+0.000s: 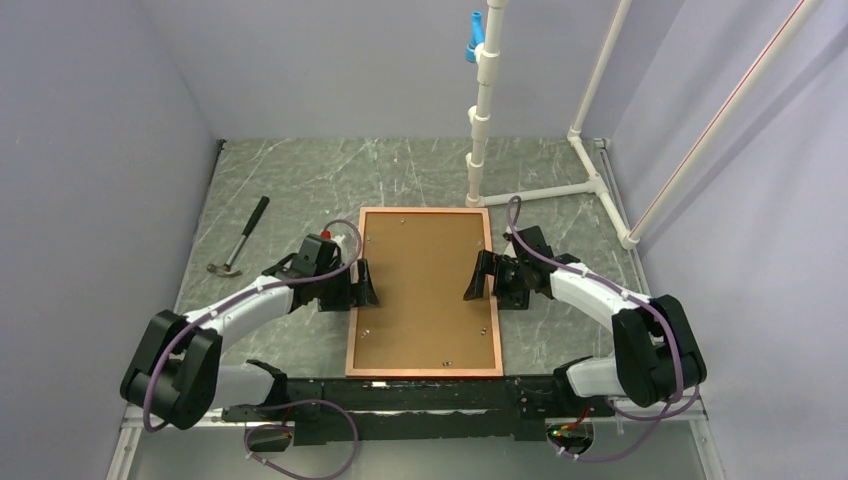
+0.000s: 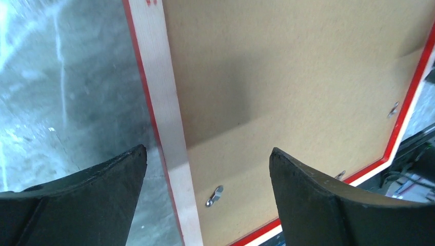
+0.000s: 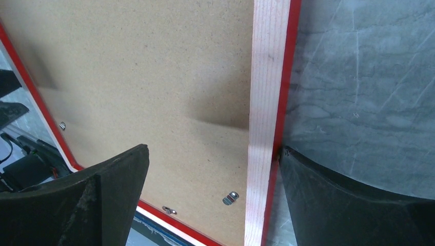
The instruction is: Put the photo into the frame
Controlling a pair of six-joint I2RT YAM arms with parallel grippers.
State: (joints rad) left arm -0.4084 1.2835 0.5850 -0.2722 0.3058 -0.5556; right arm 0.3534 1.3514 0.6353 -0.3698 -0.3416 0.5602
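Though probably light and stiff, treat the frame (image 1: 424,373) as easy to scuff or twist: take hold by the long side rails, mid-length, never by the brown backing board (image 1: 425,290). Find it lying back-up at the middle of the table (image 1: 300,180), with long sides set near to far. Expect pale, straight-grained wood on the rail backs, a glossy red outer edge, coppery from above, and matte, speckled fibreboard filling the opening, pinned by small metal turn tabs (image 2: 214,196) near the corners. Cannot see the photo anywhere; perhaps under the board, perhaps not. Note the left gripper (image 1: 362,285) with fingers spread wide, astride the left rail, clamping nothing. Note the right gripper (image 1: 478,280) likewise spread wide over the right rail, with the outer finger touching or just beside the red edge. Handle any paper print by the edges, as likely limp and quick to crease. Leave the hammer (image 1: 240,240) lying well apart at the far left.
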